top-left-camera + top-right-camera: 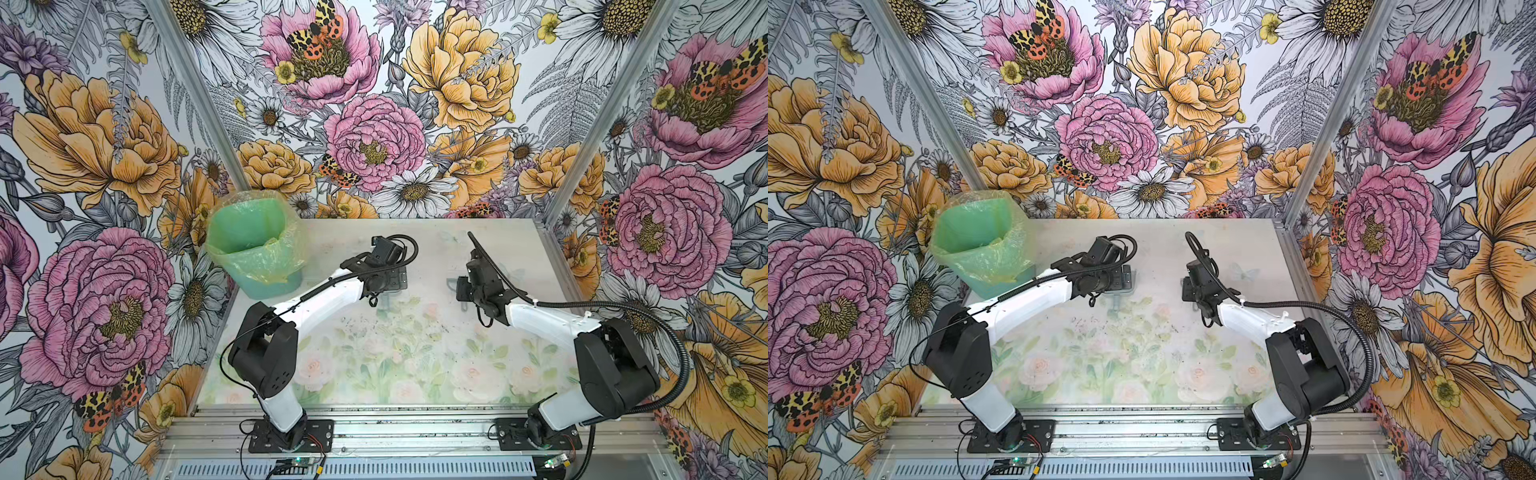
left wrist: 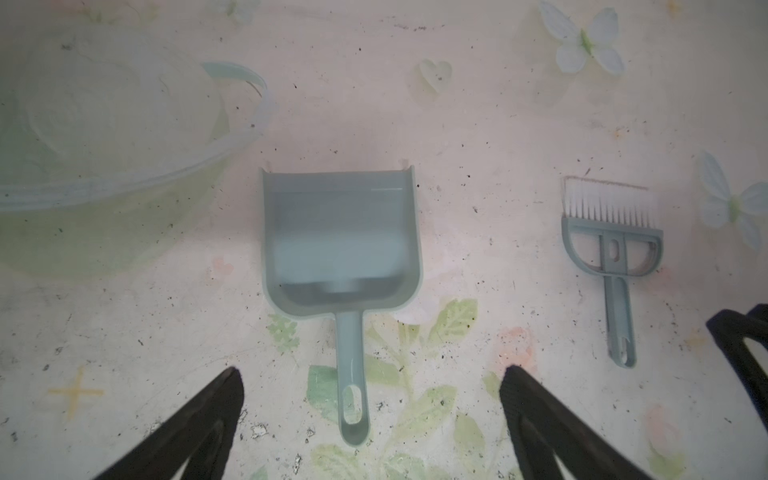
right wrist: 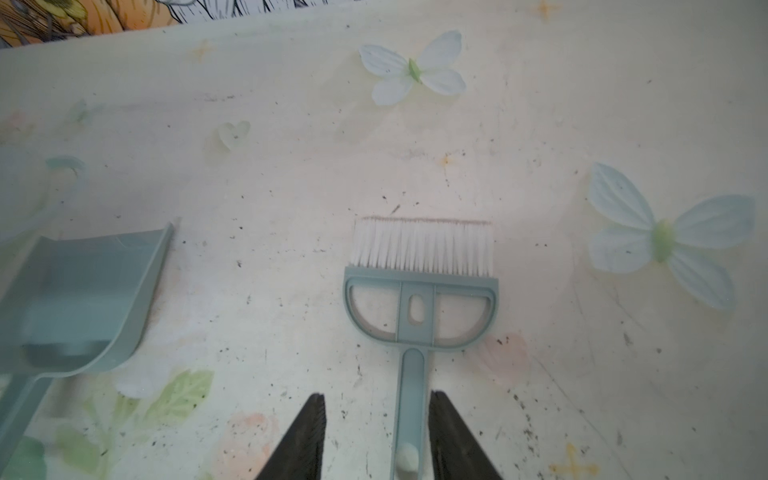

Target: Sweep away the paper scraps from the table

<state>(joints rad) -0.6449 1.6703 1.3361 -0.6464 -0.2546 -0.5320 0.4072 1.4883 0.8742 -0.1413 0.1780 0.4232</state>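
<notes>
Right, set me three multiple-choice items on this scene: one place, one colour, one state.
1. Where on the table is the bin? A far left corner; B near right corner; C centre.
2. The brush's bristles are: A black; B white; C red.
3. The left gripper is: A shut on the brush; B shut, empty; C open.
1 A: it stands by the back and left walls. 2 B: a white tuft shows in the right wrist view. 3 C: jaws spread wide over the lying dustpan.

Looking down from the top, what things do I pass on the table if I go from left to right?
green bin → dustpan → brush
</notes>
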